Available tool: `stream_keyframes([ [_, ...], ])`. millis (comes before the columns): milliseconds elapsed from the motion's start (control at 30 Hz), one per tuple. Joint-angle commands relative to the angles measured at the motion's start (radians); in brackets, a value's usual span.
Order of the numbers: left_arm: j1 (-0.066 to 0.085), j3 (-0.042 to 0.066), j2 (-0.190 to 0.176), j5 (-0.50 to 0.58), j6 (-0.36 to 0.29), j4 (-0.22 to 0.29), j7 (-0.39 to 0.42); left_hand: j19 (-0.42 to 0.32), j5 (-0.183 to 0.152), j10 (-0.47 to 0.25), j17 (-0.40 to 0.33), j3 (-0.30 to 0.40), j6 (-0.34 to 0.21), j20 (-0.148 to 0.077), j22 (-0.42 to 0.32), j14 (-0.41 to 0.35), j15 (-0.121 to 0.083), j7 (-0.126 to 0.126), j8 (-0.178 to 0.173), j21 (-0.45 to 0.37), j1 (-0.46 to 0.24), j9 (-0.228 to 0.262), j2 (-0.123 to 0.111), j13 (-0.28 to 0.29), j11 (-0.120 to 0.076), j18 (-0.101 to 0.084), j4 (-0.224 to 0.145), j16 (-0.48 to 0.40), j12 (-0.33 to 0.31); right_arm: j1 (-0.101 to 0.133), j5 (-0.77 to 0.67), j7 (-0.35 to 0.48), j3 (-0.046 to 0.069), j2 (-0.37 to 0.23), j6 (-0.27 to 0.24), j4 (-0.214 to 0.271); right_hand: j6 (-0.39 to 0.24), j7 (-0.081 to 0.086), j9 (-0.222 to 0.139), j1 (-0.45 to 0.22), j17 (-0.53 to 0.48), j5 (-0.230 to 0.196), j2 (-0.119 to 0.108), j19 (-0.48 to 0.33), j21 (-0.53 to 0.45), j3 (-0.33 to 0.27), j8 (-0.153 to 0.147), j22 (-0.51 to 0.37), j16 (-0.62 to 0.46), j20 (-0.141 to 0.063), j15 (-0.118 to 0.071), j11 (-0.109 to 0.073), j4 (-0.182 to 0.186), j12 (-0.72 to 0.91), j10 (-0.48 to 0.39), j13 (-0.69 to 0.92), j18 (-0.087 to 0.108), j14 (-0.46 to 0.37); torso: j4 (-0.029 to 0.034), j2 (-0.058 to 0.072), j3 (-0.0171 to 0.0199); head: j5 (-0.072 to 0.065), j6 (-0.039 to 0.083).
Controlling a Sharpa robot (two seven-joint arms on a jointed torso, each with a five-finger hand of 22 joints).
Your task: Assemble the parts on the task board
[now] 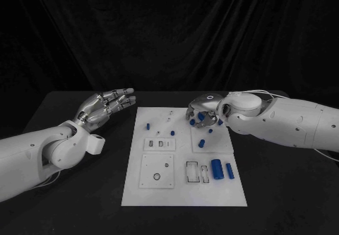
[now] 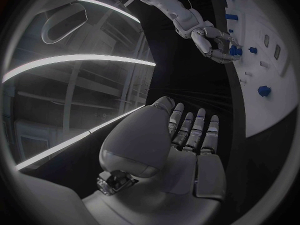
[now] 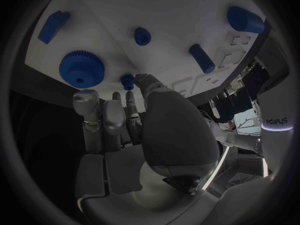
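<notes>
The white task board [image 1: 183, 196] lies mid-table. My right hand [image 1: 203, 115] hovers over its far right part, thumb and a finger open around a small blue gear [image 3: 128, 80] on the board [image 3: 175, 10]. Beside it sits a large blue gear [image 3: 81, 70]. Blue pegs [image 3: 142, 36] [image 3: 202, 58] stand nearby. Two blue cylinders [image 1: 217, 169] [image 1: 229, 170] lie on the board's near right. Small blue pegs [image 1: 149, 126] [image 1: 202, 143] stand further in. My left hand [image 1: 106, 107] floats left of the board, flat with fingers spread, holding nothing. The left wrist view shows the right hand [image 2: 215, 45] with the blue piece [image 2: 235, 50].
Rectangular and round recesses [image 1: 157, 171] mark the board's near half, with a slotted frame [image 1: 196, 172] beside the cylinders. Black table [image 1: 84, 196] surrounds the board on all sides. A black curtain hangs behind the table.
</notes>
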Motion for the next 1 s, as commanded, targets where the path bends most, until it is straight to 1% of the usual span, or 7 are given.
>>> stream_keyframes([
  [33,0.003,0.001,0.002,0.002,0.015,0.001,0.122,-0.004,0.004,-0.008,-0.001,0.008,0.009,-0.002,-0.001,-0.007,-0.001,0.0,0.007,-0.007,0.003,0.001,-0.005,-0.001,0.001,-0.005,0.0,-0.004,-0.002,-0.003,-0.01,0.019,0.001,0.002,-0.009,-0.003,0.004,0.002,0.018,-0.012,-0.003,0.015,0.001,-0.001,0.001,0.011,0.024,0.006,-0.003,-0.007,-0.006,-0.002,-0.011,0.012,0.012,0.007,0.01,-0.001,-0.0002,-0.002,-0.0001,0.0,-0.004],
  [167,0.003,0.001,0.001,0.002,0.014,0.002,0.119,-0.004,0.004,-0.008,-0.001,0.008,0.009,-0.002,-0.001,-0.007,-0.001,0.0,0.007,-0.007,0.003,0.001,-0.005,-0.001,0.001,-0.005,0.0,-0.004,-0.002,-0.004,-0.01,0.029,0.001,0.002,-0.024,-0.006,-0.001,0.003,0.054,-0.019,-0.012,0.023,0.005,0.0,0.002,0.036,0.07,0.016,-0.007,-0.007,-0.008,-0.004,-0.028,0.027,0.031,0.014,0.008,-0.005,-0.0003,-0.002,-0.0008,-0.001,-0.005],
  [233,0.003,0.001,0.001,0.002,0.013,0.003,0.116,-0.004,0.004,-0.008,-0.001,0.009,0.012,-0.002,-0.001,-0.009,0.0,0.001,0.008,-0.007,0.003,0.002,-0.006,-0.001,0.001,-0.006,0.0,-0.006,0.0,-0.004,-0.01,0.033,0.001,0.002,-0.029,-0.007,-0.006,0.0,0.07,-0.02,-0.019,0.028,0.005,-0.003,-0.001,0.048,0.09,0.016,-0.011,-0.008,-0.009,-0.005,-0.036,0.03,0.038,0.016,0.009,-0.009,-0.0002,-0.003,-0.001,0.0,-0.01],
  [467,0.003,0.001,0.002,0.002,0.021,0.005,0.1,-0.006,0.004,-0.009,-0.002,0.01,0.017,-0.002,-0.002,-0.013,0.001,0.002,0.01,-0.008,0.003,0.002,-0.007,0.0,0.0,-0.006,0.001,-0.01,0.001,-0.004,-0.01,0.032,0.001,0.004,-0.009,-0.012,-0.029,0.001,0.109,-0.022,-0.03,0.035,0.003,-0.007,-0.004,0.083,0.135,0.021,-0.017,-0.009,-0.007,-0.004,-0.059,0.025,0.045,0.014,0.01,-0.014,-0.0018,-0.003,-0.0028,-0.001,-0.015],
  [667,0.003,0.001,0.004,0.002,0.026,0.003,0.091,-0.007,0.004,-0.009,-0.002,0.012,0.019,-0.002,-0.002,-0.013,0.002,0.002,0.011,-0.008,0.003,0.003,-0.008,0.0,0.001,-0.007,0.001,-0.01,0.003,-0.004,-0.01,0.033,0.001,0.005,0.001,-0.017,-0.038,0.002,0.123,-0.029,-0.033,0.031,0.003,-0.006,-0.002,0.094,0.151,0.027,-0.019,-0.008,-0.007,-0.003,-0.064,0.023,0.051,0.013,0.01,-0.014,-0.0014,-0.004,-0.0032,-0.004,-0.018],
  [800,0.003,0.001,0.006,0.002,0.03,0.002,0.087,-0.007,0.004,-0.009,-0.002,0.012,0.021,-0.002,-0.002,-0.014,0.002,0.003,0.011,-0.009,0.003,0.003,-0.008,0.0,0.001,-0.007,0.002,-0.011,0.003,-0.004,-0.01,0.036,0.001,0.008,0.005,-0.023,-0.052,-0.002,0.135,-0.032,-0.035,0.038,0.006,-0.002,0.003,0.115,0.164,0.039,-0.02,-0.009,-0.008,-0.005,-0.072,0.012,0.058,0.006,0.008,-0.015,-0.0004,-0.004,-0.0031,-0.005,-0.015],
  [1000,0.003,0.001,0.009,0.002,0.036,-0.001,0.082,-0.008,0.004,-0.009,-0.002,0.013,0.021,-0.002,-0.002,-0.015,0.002,0.003,0.012,-0.009,0.003,0.003,-0.008,0.0,0.001,-0.008,0.002,-0.011,0.002,-0.004,-0.01,0.037,0.001,0.014,0.013,-0.031,-0.049,-0.003,0.14,-0.039,-0.038,0.035,0.004,-0.002,0.003,0.127,0.172,0.043,-0.022,-0.009,-0.009,-0.006,-0.074,0.003,0.068,0.0,0.008,-0.016,0.0,-0.004,-0.0029,-0.004,-0.021],
])
